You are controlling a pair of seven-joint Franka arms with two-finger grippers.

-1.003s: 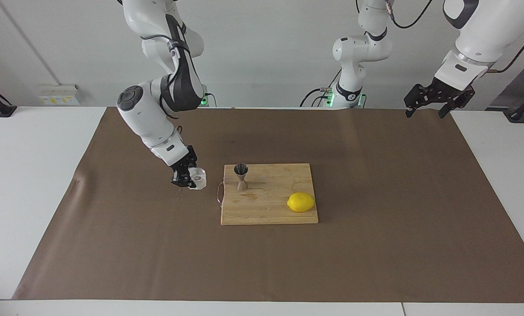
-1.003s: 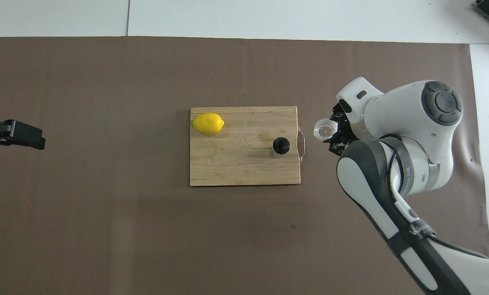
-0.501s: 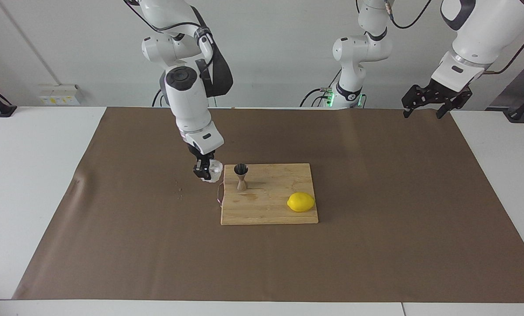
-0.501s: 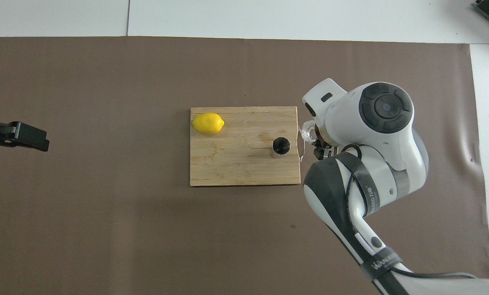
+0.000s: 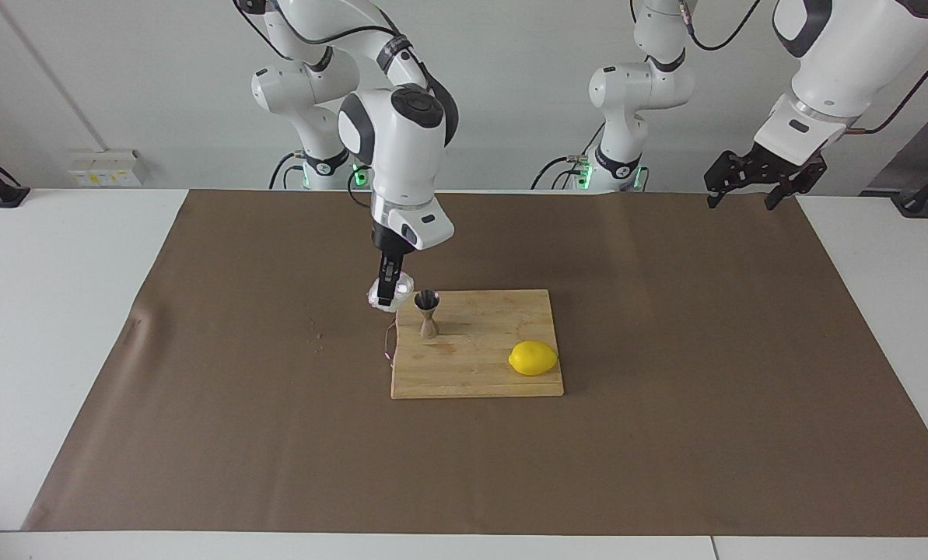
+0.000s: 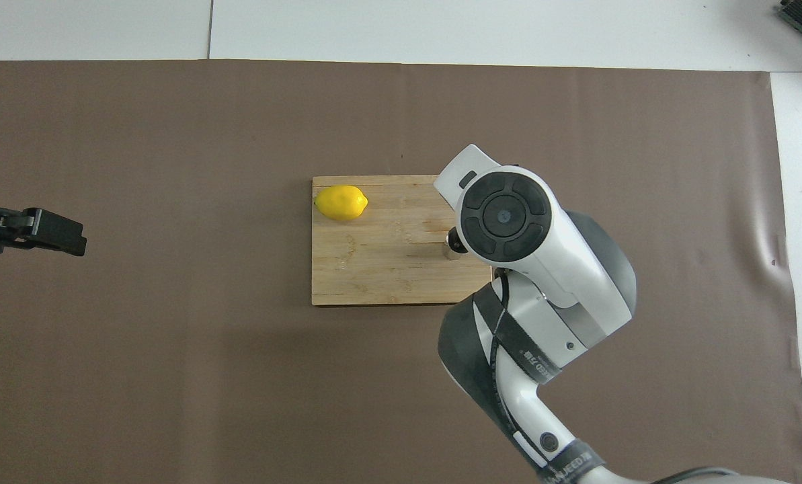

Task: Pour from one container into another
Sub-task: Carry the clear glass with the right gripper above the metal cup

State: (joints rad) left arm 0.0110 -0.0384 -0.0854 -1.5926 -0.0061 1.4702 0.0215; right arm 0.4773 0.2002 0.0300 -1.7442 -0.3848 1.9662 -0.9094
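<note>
Working across the facing view from the right arm's end of the table, the right gripper (image 5: 386, 291) is clamping the clear glass cup (image 5: 390, 296) and carrying it in the air just beside the mouth of the steel jigger (image 5: 427, 313), which is standing upright on the wooden cutting board (image 5: 479, 365) at the corner toward the right arm. The carry looks all but done, so the step in hand is lining up for the pour. The next move is calling for the cup's lip to sit squarely over the jigger's narrow rim before any tilting, since so small a mouth leaves little margin. A lemon (image 5: 533, 358) is lying on the board toward the left arm's end. The left gripper (image 5: 750, 189) is waiting high over the table's edge, fingers spread and holding nothing. In the overhead view, writing on the right arm's dark band is showing but is not legible.
</note>
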